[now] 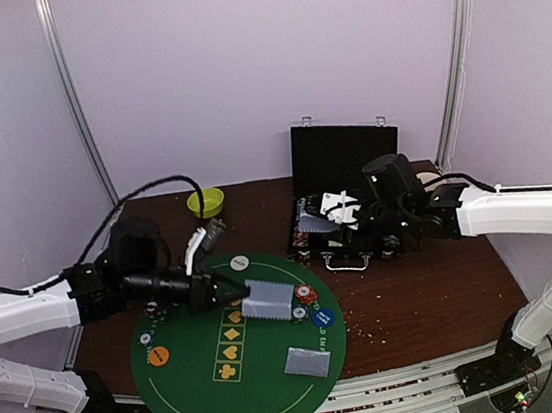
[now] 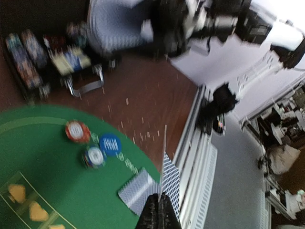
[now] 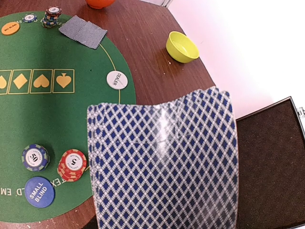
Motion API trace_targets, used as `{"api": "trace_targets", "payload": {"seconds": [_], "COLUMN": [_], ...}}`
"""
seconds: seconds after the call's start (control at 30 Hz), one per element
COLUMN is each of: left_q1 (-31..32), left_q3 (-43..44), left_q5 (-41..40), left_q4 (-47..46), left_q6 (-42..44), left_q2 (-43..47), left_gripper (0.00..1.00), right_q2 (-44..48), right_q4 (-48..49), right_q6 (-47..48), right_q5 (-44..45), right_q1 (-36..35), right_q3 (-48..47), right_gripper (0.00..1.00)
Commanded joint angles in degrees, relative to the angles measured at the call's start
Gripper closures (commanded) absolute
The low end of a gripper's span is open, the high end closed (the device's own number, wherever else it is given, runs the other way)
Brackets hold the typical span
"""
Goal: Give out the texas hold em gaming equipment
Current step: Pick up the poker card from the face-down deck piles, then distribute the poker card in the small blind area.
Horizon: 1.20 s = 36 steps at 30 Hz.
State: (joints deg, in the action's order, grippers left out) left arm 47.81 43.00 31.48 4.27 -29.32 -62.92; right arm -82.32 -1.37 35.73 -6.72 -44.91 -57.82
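Over the green mat (image 1: pixel 209 396), left fingers (image 2: pixel 159 212) were clenched on a card (image 1: pixel 268 301); right fingers (image 1: pixel 337 209) grasped a fanned deck (image 3: pixel 162 167) by the open case (image 1: pixel 345 153).

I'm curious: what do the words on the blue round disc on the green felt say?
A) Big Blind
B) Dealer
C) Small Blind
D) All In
C: the blue disc, lying at the edge of the green mat beside the red chip stack, reads SMALL BLIND in white letters. DEALER is printed on the white disc instead.
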Motion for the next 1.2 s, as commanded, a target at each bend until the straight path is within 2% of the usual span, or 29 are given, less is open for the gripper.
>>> {"api": "trace_targets", "payload": {"seconds": [0.0, 0.2, 0.33, 0.93, 1.17], "left_q1": [5.3, 9.9, 11.2, 11.2, 11.0], "left_q3": [-6.5, -10.5, -10.2, -10.4, -11.7], "left_q5": [2.8, 5.5, 6.9, 7.1, 5.8], "left_q4": [-5.7, -27.1, -35.5, -39.9, -40.0], "left_q6": [-8.1, -17.3, -19.4, -28.3, -29.8], "left_q2": [-3.0, -17.5, -23.7, -37.6, -37.4], "left_gripper": [1.00, 1.00, 1.00, 1.00, 1.00], "right_q2": [2.7, 4.1, 5.1, 6.8, 6.9], "right_q4": [0.5, 0.4, -0.3, -0.8, -1.1], "right_q6": [-0.9, -1.5, -1.7, -1.4, -1.4], "right_q5": [1.3, 0.3, 0.0, -0.9, -1.3], "right_q1": [0.3, 0.3, 0.2, 0.3, 0.3], "right_q3": [0.6, 2.2, 2.7, 3.8, 3.7], "right_gripper": [0.53, 0.53, 0.53, 0.52, 0.52]}}
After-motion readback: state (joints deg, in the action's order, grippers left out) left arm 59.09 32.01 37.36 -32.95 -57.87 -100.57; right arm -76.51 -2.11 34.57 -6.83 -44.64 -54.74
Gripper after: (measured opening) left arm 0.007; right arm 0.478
